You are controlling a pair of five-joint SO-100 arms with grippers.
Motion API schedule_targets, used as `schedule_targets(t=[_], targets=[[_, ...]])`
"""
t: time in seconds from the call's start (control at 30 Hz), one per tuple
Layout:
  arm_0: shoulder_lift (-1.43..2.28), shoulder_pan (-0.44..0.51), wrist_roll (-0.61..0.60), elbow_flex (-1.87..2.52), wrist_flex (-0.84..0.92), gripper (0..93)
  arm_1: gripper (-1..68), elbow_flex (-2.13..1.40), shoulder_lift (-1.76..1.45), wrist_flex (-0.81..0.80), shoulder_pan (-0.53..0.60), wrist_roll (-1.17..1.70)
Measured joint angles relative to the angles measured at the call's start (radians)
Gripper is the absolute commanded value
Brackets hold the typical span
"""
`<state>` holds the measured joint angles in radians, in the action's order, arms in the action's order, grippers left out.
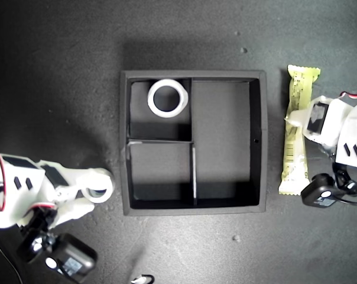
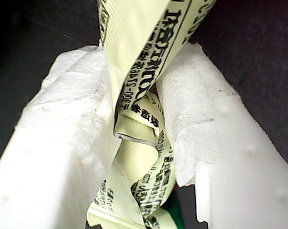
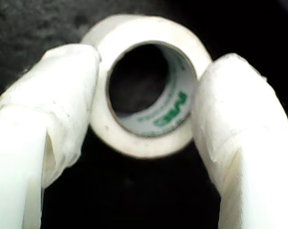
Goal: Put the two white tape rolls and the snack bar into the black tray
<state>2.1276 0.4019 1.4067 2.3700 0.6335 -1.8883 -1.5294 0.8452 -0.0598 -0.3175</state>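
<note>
Crinkled pale yellow wrapped snack bar (image 2: pixel 139 95) pinched in first gripper (image 2: pixel 151 138); thick white tape roll (image 3: pixel 146 86) clamped by second gripper (image 3: pixel 146 90) (beside black tray (image 1: pixel 262 142)).

The black tray (image 1: pixel 258 142) keeps its long compartment bare from end to end, and the small square nearer the exterior view's bottom is bare too. A white tape roll (image 1: pixel 166 98) fills most of the other small square. Raised walls and two thin dividers stand in any low sideways path. The mat between the tray and the snack bar (image 1: pixel 297 133) looks open, though narrow.
</note>
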Motion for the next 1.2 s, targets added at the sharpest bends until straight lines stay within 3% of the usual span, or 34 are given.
schedule_targets(t=[0.1, 0.33, 0.47, 0.57, 0.67, 0.8, 0.93, 1.2], targets=[[-0.012, 0.009, 0.000, 0.000, 0.000, 14.6, -0.3, 0.026, 0.000, 0.055, 0.000, -0.038], [-0.017, 0.011, 0.000, 0.000, 0.000, 14.2, -0.4, 0.298, -0.091, 0.454, -0.017, -0.199], [-0.017, 0.025, 0.020, 0.000, 0.000, 13.3, -0.4, 0.518, -0.118, 0.686, -0.084, -0.422], [-0.026, 0.051, 0.037, 0.000, 0.000, 12.6, -0.4, 0.614, -0.124, 0.769, -0.118, -0.683], [-0.049, 0.069, 0.054, 0.000, 0.000, 12.5, -0.5, 0.623, -0.147, 0.770, -0.114, -0.954], [-0.058, 0.075, 0.066, 0.000, 0.000, 12.8, -0.5, 0.400, -0.316, 0.523, -0.104, -1.189], [-0.066, 0.075, 0.067, 0.000, 0.000, 12.8, -0.5, 0.322, -0.341, 0.376, -0.117, -1.043], [-0.101, 0.052, 0.035, -0.008, 0.000, 13.1, -0.5, 0.305, -0.344, 0.344, -0.057, -0.551]])
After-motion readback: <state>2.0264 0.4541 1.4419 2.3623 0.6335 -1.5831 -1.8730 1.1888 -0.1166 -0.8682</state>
